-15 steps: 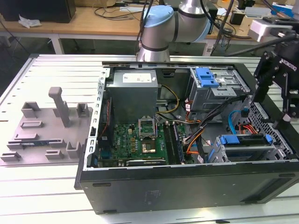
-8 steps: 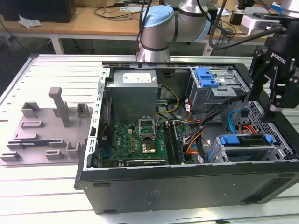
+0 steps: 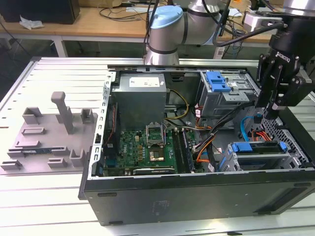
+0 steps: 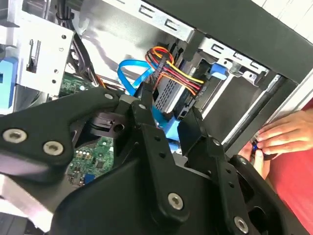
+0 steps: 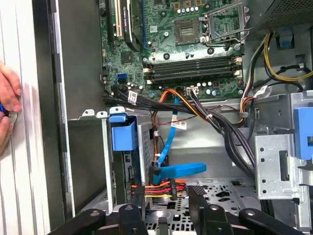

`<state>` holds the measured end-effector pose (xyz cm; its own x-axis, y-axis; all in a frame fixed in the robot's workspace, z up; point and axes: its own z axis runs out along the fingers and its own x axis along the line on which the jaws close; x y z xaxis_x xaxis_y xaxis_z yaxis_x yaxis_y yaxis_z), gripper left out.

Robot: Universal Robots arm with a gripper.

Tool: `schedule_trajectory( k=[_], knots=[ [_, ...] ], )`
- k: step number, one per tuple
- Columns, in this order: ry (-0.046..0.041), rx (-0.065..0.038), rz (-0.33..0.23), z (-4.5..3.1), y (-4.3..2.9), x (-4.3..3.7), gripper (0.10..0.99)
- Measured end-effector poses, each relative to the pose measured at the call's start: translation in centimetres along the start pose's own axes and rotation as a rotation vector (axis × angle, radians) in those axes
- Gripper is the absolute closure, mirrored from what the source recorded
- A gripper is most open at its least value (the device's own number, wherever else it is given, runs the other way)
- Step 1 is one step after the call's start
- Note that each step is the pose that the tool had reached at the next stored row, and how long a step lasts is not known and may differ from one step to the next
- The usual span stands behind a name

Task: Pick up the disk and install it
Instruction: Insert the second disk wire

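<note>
Jaws of my gripper (image 5: 167, 201) stand apart, holding nothing, above the disk (image 3: 258, 147) already seated in its bay, so I judge lifting clear of the cables (image 5: 164, 187) wisest.

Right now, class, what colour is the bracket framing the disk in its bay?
Blue. The disk sits in the bay, bracket clearest in the exterior view.

No legible text anywhere but "ROBOTIQ" in white print on gripper; white label on power supply (image 3: 146, 81) was unreadable.
</note>
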<state>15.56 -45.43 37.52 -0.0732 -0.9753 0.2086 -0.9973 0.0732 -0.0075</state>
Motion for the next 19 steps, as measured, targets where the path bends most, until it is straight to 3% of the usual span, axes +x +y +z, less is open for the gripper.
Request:
schedule_trajectory(
  k=[2,3,4,5,9,10,11,13,19],
  knots=[
    [0.032,-0.006,-0.001,-0.02,0.02,-0.07,0.604],
    [0.0572,-0.01,-0.002,-0.02,0.03,-0.13,0.604],
    [0.0697,-0.011,-0.003,-0.03,0.04,-0.2,0.604],
    [0.0948,-0.01,-0.002,-0.04,0.12,-0.42,0.604],
    [0.1327,-0.008,-0.002,-0.02,0.39,-0.99,0.624],
    [0.153,-0.007,-0.002,-0.01,0.59,-1.34,0.69],
    [0.163,-0.006,-0.002,0.01,0.69,-1.46,0.757],
    [0.1687,-0.006,0.0,0.13,0.87,-1.56,0.757],
    [0.1746,-0.01,0.014,0.68,1.3,-1.82,0.757]
  ],
)
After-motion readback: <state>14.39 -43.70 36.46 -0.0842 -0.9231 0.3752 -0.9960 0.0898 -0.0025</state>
